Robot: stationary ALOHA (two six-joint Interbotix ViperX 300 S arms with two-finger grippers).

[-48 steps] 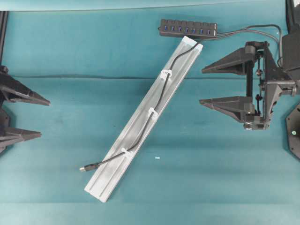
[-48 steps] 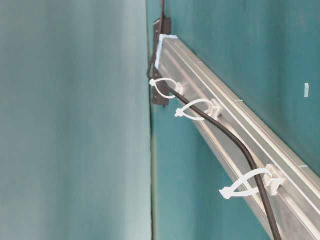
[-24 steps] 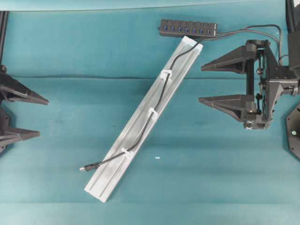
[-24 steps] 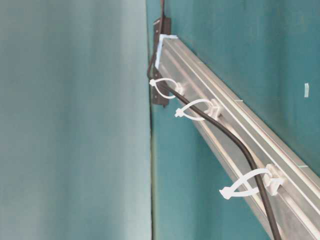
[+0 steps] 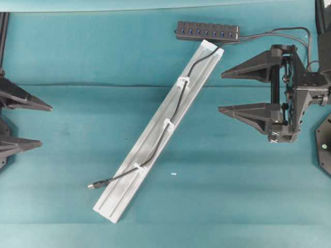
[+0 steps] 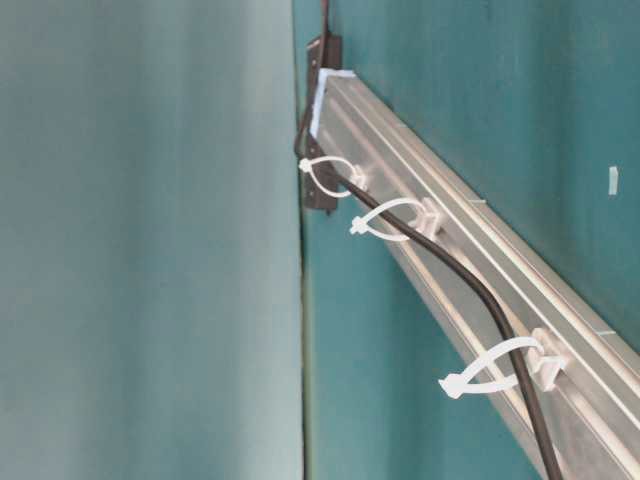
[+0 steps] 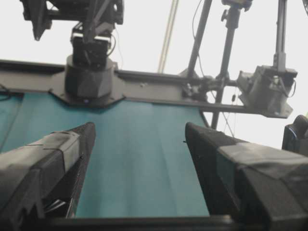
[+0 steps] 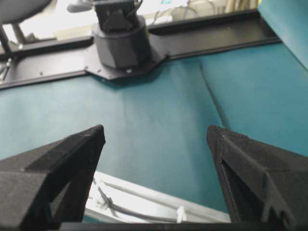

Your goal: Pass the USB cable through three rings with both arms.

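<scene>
The USB cable (image 5: pixel 177 106) runs from the black hub (image 5: pixel 207 30) down the silver rail (image 5: pixel 147 142). It is threaded through all three rings (image 5: pixel 182 81) (image 5: pixel 168 124) (image 5: pixel 138 168). Its plug (image 5: pixel 94 185) lies on the mat just left of the rail's lower end. The table-level view shows the cable (image 6: pixel 470 280) inside the white loops (image 6: pixel 330 175) (image 6: pixel 395 218) (image 6: pixel 495 368). My left gripper (image 5: pixel 46 126) (image 7: pixel 139 127) is open and empty at the far left edge. My right gripper (image 5: pixel 220 93) (image 8: pixel 155 130) is open and empty, right of the rail's upper part, with rail (image 8: pixel 144 192) and one ring (image 8: pixel 180 212) below it.
A tiny white scrap (image 5: pixel 174 174) lies on the teal mat right of the rail's lower end. The hub's own cords loop off to the upper right (image 5: pixel 289 32). The opposite arm bases (image 7: pixel 89 82) (image 8: pixel 120 43) stand at the mat's ends.
Both grippers have drifted a little, the left one toward the left edge and the right one slightly left. Cable, rail and rings have not moved.
</scene>
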